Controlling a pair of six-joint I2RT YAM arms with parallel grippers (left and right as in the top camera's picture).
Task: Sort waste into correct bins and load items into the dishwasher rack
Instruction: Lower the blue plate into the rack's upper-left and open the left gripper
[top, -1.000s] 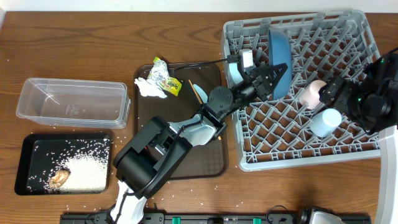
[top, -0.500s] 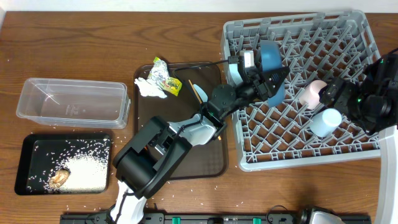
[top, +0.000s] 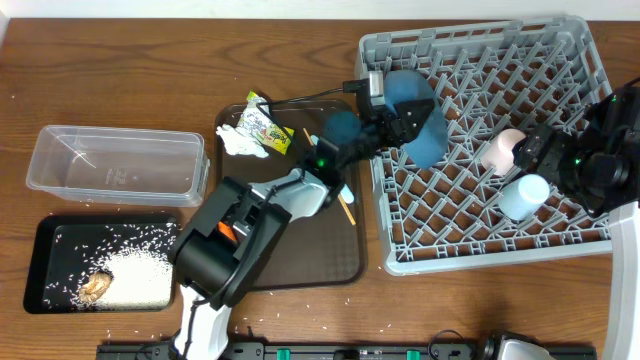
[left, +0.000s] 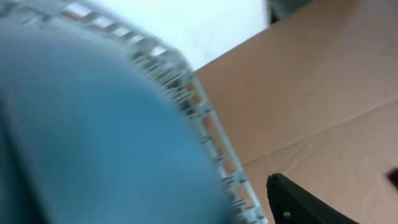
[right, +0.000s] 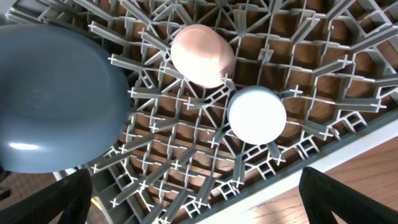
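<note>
The dark-blue plate (top: 424, 132) leans over on the pegs at the left of the grey dishwasher rack (top: 560, 60). My left gripper (top: 392, 116) is at the plate's left side. In the left wrist view the plate (left: 93, 137) is a blue blur, and one black finger (left: 305, 202) stands clear of it beside the rack's rim (left: 211, 143). My right gripper (right: 196, 205) hangs open over the rack near the upturned pinkish-white cup (right: 202, 55) and light-blue cup (right: 257, 115). The snack wrapper (top: 262, 125) and tissue (top: 238, 142) lie on the brown tray.
The brown serving tray (top: 300, 250) lies left of the rack under my left arm. Further left are the clear tub (top: 115, 165) and the black tray (top: 60, 250), which holds rice and a brown lump (top: 97, 284). The rack's walls stand high.
My left gripper has opened off the dark-blue plate and drawn back to the left. The plate now leans over on the rack. The right arm has not moved.
</note>
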